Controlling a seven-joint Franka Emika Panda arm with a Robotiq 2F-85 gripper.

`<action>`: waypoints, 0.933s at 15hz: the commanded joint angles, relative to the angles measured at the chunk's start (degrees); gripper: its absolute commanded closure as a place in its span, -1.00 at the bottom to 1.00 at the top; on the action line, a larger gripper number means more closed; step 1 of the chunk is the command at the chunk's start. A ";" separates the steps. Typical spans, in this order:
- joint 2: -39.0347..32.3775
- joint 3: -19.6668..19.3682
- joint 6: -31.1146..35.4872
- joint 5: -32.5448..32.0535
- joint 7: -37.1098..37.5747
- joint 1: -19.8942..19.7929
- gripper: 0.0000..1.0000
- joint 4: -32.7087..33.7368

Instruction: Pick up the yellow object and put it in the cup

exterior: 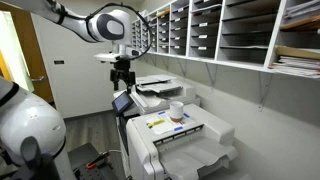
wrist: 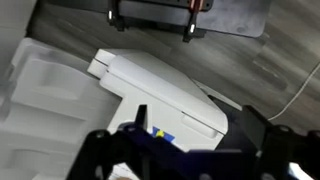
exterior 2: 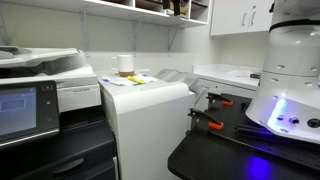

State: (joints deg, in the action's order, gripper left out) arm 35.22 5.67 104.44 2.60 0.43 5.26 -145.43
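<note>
The yellow object [wrist: 160, 132] is a tiny bright yellow piece lying on a blue-and-white label on top of the white printer [wrist: 170, 85]. In an exterior view it shows as a yellow speck [exterior: 157, 124] near the printer's front edge. The cup [exterior: 177, 110] is small, white with a brownish lower part, and stands upright further back on the printer top. It also shows in an exterior view [exterior 2: 125, 65]. My gripper [exterior: 122, 74] hangs in the air above and to the side of the printer. In the wrist view my gripper [wrist: 196, 118] is open and empty.
A large grey copier [exterior: 150, 88] stands behind the printer [exterior: 190, 140], below the gripper. Wall shelves with paper trays [exterior: 220, 30] run above. A dark bench with red-handled clamps [exterior 2: 215, 125] lies beside the printer [exterior 2: 145, 115], near the robot base [exterior 2: 290, 90].
</note>
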 commanded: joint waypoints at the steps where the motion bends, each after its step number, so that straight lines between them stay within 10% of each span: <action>1: -0.04 -0.18 -0.11 -0.11 0.12 0.22 -1.00 0.10; 6: -0.69 -0.25 1.50 0.55 1.27 -0.14 -1.00 0.25; 14: -22.92 -3.37 28.57 4.85 5.77 -3.82 -1.00 6.39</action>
State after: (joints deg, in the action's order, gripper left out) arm 21.82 2.91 127.32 5.37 4.04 1.85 -143.41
